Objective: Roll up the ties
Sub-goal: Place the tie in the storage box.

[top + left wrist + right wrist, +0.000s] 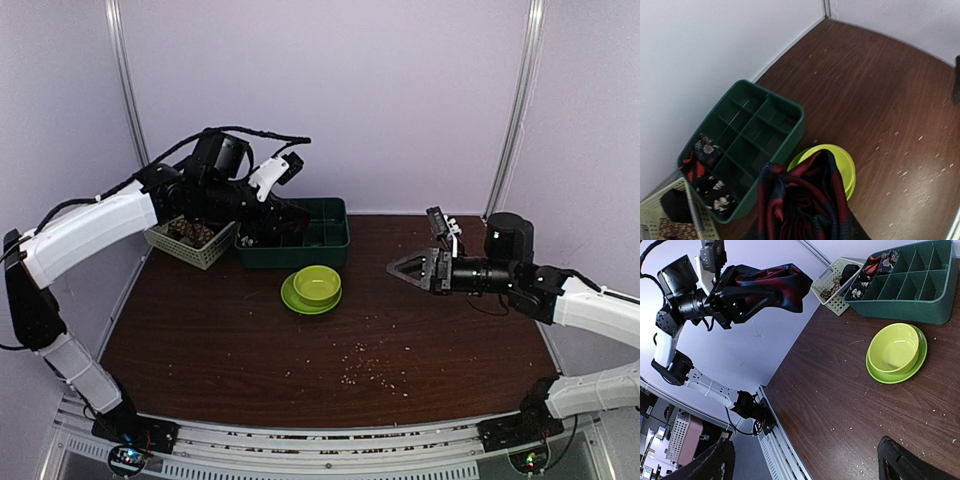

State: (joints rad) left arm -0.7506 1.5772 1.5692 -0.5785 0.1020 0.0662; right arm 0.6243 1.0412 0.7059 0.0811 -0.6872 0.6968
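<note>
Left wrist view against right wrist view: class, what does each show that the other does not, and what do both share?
Only the left wrist view: the table's far corner, where the walls meet. Only the right wrist view: the left gripper clamping the striped tie in the air, and the table's front rail. Both: that tie, the green tray, the lime bowl and the basket.
</note>
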